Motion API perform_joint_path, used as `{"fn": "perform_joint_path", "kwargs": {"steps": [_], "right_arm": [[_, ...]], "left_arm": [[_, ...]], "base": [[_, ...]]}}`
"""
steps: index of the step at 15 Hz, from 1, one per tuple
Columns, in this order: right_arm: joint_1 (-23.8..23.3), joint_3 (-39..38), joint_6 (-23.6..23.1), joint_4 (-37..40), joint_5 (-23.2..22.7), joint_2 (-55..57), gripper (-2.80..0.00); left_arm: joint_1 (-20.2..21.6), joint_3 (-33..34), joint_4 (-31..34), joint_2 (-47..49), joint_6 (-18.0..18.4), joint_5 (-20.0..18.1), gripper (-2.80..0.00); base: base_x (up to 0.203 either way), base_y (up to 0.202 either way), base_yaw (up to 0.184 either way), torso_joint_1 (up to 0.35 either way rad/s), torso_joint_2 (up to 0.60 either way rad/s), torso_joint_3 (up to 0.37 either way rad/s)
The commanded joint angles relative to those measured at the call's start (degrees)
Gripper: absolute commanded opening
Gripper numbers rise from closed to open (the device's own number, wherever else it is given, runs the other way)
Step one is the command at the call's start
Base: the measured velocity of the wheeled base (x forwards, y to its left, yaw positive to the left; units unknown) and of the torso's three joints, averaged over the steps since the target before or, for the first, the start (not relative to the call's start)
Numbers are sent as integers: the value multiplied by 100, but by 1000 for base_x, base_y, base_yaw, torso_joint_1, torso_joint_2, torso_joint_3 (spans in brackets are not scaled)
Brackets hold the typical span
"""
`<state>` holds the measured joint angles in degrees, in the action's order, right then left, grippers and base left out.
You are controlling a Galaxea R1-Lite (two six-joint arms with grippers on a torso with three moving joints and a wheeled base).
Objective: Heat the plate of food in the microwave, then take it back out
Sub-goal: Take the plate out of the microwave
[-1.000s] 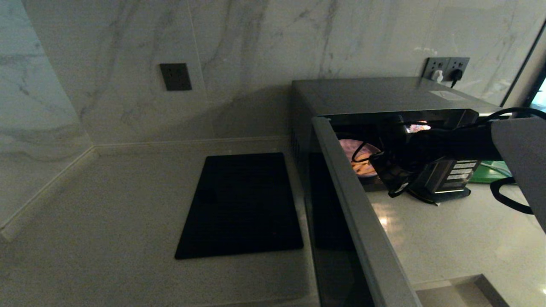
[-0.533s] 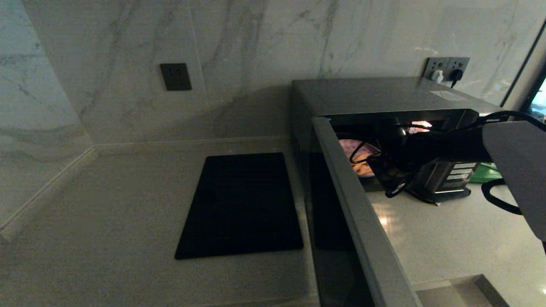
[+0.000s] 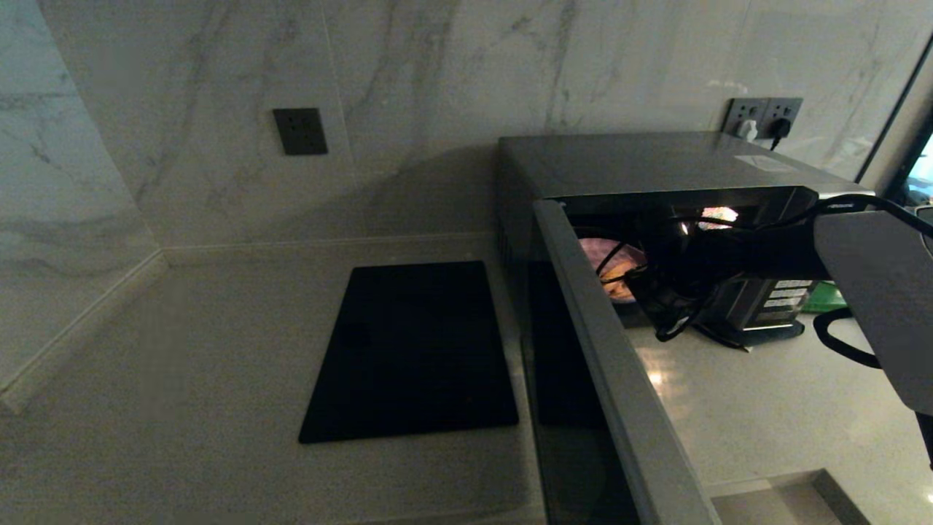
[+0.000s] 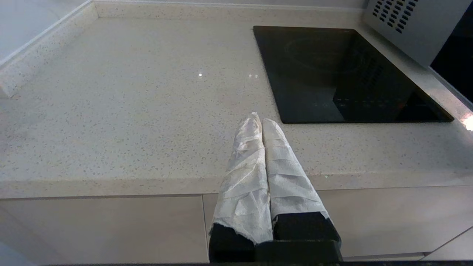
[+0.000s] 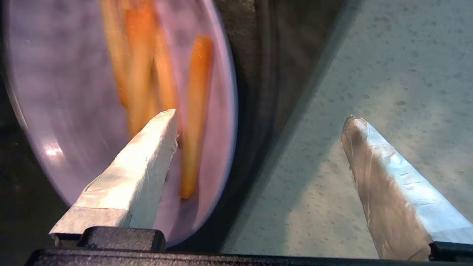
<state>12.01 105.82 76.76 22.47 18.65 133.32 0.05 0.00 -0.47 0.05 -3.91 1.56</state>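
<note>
The microwave (image 3: 641, 164) stands at right of centre in the head view, on the pale speckled desk (image 3: 182, 379). Its door (image 3: 619, 379) is swung open and runs as a long grey strip from frame centre toward the lower edge. The cavity is lit.

The plate of food (image 3: 609, 262) lies flat inside the cavity, seen just right of the door's upper end and partly hidden by the right arm and its cables. In the right wrist view the plate of food (image 5: 74, 92) fills the upper left of the frame. The orange sticks (image 5: 196, 111) on it lie side by side, with their long axes running top to bottom in that frame, roughly parallel to the cavity's front edge.

The right pincer (image 5: 258, 125) is at the cavity mouth with its fingers spread wide apart and nothing between them. One finger (image 5: 147, 159) overlaps the plate's near part; whether it touches cannot be told. The other finger (image 5: 384, 173) shows against the desk outside the cavity.

The left pincer (image 4: 261, 122) is parked at the desk's front edge, its wrapped fingers pressed together and empty, near the flat black panel (image 4: 343, 74) at upper right of the left wrist view.
</note>
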Motion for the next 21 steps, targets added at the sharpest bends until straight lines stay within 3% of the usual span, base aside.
{"fn": "perform_joint_path", "kwargs": {"steps": [1,21], "right_arm": [[1,2,44,200,27,-77,0],[-41,179,49,522,-81,-199,0]], "left_arm": [[2,0,-5,4,-5,2,-280],[3,0,-3,4,-5,2,-280]], "base": [[0,0,0,0,0,0],[0,0,0,0,0,0]]}}
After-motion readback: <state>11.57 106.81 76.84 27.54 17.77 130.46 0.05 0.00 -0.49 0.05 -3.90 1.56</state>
